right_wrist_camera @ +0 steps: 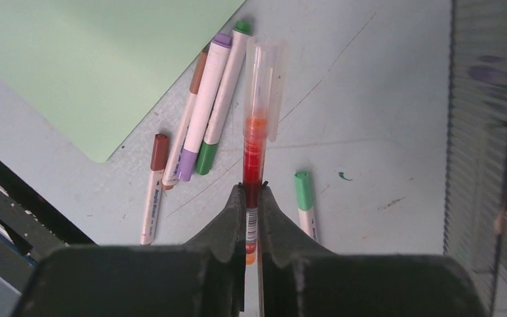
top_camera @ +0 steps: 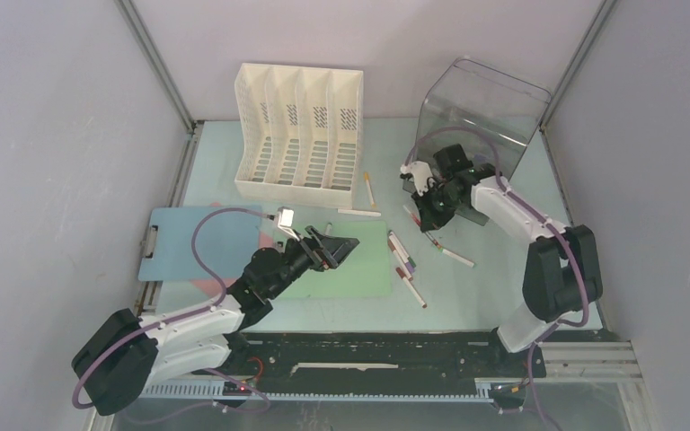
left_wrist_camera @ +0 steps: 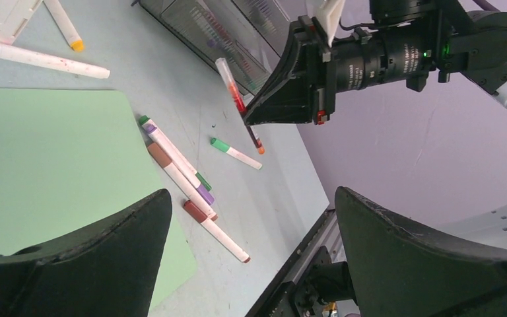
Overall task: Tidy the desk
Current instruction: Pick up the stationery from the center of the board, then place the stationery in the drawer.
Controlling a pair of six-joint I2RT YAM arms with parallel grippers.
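Observation:
The desk (top_camera: 485, 287) is a pale mint-green tabletop. My right gripper (top_camera: 431, 205) hovers above it in front of the clear bin, shut on a red pen (right_wrist_camera: 256, 132) with a clear cap. The pen points away from the jaws (right_wrist_camera: 251, 191) and shows tilted in the left wrist view (left_wrist_camera: 234, 92). Several markers (top_camera: 402, 256) lie loose on the desk below it, and a green-capped marker (right_wrist_camera: 304, 198) lies apart to their right. My left gripper (top_camera: 346, 244) hangs open and empty over the light green sheet (top_camera: 359, 274), with its wide jaws (left_wrist_camera: 252, 193) framing the markers (left_wrist_camera: 178, 165).
A white file rack (top_camera: 296, 130) stands at the back left and a clear plastic bin (top_camera: 481, 117) at the back right. A blue clipboard (top_camera: 198, 242) lies at the left. A yellow-capped marker (top_camera: 368, 187) lies to the right of the rack and a white pen (top_camera: 359, 213) at its front right corner.

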